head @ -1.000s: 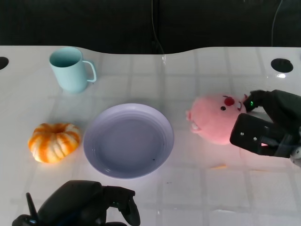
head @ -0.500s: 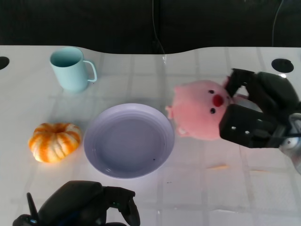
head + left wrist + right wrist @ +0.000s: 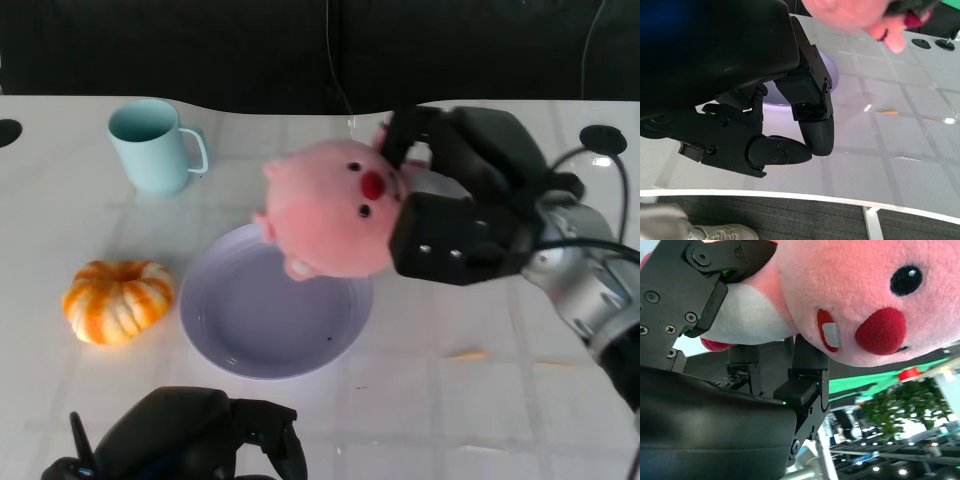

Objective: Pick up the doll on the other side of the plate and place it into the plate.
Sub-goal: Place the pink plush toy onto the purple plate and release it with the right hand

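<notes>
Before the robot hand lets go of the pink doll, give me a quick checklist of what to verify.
1. Right robot hand grips the pink plush doll: ok.
2. Doll lifted off the table: ok.
3. Doll centred over the purple plate: not ok, it overlaps only the far right rim.
4. Plate empty: ok.
5. Left robot hand away from the plate: ok.
6. Toy pumpkin and blue mug outside the drop path: ok.

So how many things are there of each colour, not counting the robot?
Pink: 1, the doll, held by the right robot hand.
Purple: 1, the plate.
Blue: 1, the mug.
Orange: 1, the pumpkin.
Total: 4.
</notes>
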Controlling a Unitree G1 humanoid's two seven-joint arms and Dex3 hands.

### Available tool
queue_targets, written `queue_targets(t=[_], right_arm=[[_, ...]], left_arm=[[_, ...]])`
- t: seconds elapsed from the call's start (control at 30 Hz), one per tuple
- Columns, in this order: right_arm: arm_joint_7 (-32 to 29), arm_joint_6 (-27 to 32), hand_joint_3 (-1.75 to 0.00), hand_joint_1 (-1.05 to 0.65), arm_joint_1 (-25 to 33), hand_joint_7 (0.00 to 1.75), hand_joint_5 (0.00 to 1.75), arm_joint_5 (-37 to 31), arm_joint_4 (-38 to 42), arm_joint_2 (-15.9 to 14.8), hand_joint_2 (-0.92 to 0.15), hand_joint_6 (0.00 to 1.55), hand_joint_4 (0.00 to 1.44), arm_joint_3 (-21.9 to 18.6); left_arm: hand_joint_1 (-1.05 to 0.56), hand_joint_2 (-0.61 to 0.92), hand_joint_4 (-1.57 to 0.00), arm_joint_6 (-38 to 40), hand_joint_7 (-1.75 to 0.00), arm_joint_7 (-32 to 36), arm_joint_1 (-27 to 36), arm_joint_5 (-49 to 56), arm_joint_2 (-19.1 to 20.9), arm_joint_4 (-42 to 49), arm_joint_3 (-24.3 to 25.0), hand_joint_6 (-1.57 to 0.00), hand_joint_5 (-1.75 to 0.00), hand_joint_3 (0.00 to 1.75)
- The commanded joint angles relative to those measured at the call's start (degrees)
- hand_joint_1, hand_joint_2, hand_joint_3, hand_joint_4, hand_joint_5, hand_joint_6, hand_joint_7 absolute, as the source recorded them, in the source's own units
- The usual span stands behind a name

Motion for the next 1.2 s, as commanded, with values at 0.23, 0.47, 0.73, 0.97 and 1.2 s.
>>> queue_targets(t=[0.23, 0.47, 0.73, 0.97, 1.2], right_arm=[[0.74, -0.85, -1.07, -0.24, -6.29, 1.75, 1.75, -2.04, 4.32, 3.43, -0.45, 0.72, 0.91, 3.24], [1.3, -0.72, -0.94, -0.2, -8.05, 1.75, 1.75, -1.99, 8.66, 8.15, -0.49, 0.72, 0.89, 5.11], [0.84, -0.58, -0.81, -0.2, -7.57, 1.58, 1.75, -3.05, 10.73, 10.6, -0.53, 0.75, 0.86, 7.12], [11.19, 0.59, -0.2, -0.45, -6.4, 0.05, 0.53, -2.39, 7.06, 8.63, -0.9, 0.61, 0.53, 8.29], [19.37, 2.45, -0.21, -0.66, -2.99, 0.0, 0.21, -3.55, -2.21, 4.07, -0.92, 0.34, 0.29, 9.44]], left_arm=[[-0.28, 0.92, -0.73, 0.99, -0.84, 0.22, -1.02, 1.22, -0.62, -0.44, -1.18, -0.79, -1.29, 0.33], [-0.29, 0.92, -0.74, 1.71, -0.82, -0.05, -1.37, 1.58, -1.17, -0.39, -1.8, -0.8, -1.25, 0.35], [-0.28, 0.92, -0.74, 1.45, -0.8, 0.33, -1.24, 1.17, -0.98, -0.15, -1.77, -0.8, -1.24, 0.34], [-0.29, 0.92, -0.73, 2.37, -0.8, -0.3, -1.45, 1.52, -0.87, -0.37, -1.85, -0.8, -1.24, 0.36], [-0.28, 0.92, -0.74, 1.32, -0.8, 0.35, -1.46, 1.16, -0.64, 0.17, -1.68, -0.81, -1.25, 0.35]])
